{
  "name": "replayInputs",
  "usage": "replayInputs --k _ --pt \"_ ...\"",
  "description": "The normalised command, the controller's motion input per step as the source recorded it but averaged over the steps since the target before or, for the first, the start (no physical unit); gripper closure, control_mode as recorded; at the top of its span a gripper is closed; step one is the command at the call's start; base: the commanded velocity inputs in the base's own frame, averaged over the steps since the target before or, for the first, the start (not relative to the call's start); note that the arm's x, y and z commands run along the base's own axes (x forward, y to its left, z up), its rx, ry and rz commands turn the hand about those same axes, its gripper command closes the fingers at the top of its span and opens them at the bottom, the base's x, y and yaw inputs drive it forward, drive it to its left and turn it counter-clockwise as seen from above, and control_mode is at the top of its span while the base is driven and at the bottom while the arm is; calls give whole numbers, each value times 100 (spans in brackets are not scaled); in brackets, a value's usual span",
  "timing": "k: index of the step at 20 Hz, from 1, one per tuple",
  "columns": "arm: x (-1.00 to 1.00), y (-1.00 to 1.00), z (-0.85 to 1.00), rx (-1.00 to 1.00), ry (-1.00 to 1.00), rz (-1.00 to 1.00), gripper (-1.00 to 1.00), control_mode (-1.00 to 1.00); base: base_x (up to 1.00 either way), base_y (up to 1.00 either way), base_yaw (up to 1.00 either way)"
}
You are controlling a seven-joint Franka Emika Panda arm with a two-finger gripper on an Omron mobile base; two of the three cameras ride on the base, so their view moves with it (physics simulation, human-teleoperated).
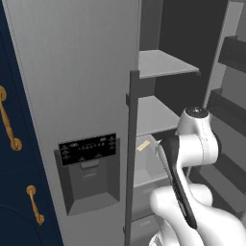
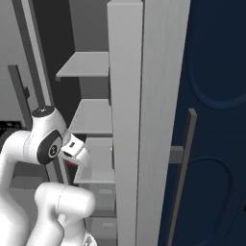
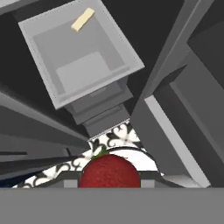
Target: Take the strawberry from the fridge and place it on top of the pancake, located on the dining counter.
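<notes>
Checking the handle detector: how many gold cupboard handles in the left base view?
2: upper gold handle at the left edge, lower gold handle below it; more may be out of frame.

Navy cupboards (image 1: 19, 144) stand at the left side of the left base view, and they carry gold handles (image 1: 8, 120) on their flat fronts. In the right base view a navy panel (image 2: 216, 120) with curved raised mouldings takes the right side. In the hand view a floor (image 3: 116, 138) with a black and white ornament pattern is visible far below.
</notes>
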Motion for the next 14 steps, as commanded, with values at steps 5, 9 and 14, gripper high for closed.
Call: replayInputs --k 5,9,14 --pt "0 -17 -18 1 -2 3 100 -100 0 0 0" --pt "0 0 0 0 0 0 100 -100 0 0 0" --pt "-9 0 -1 0 -3 0 100 100 -56 10 -4"
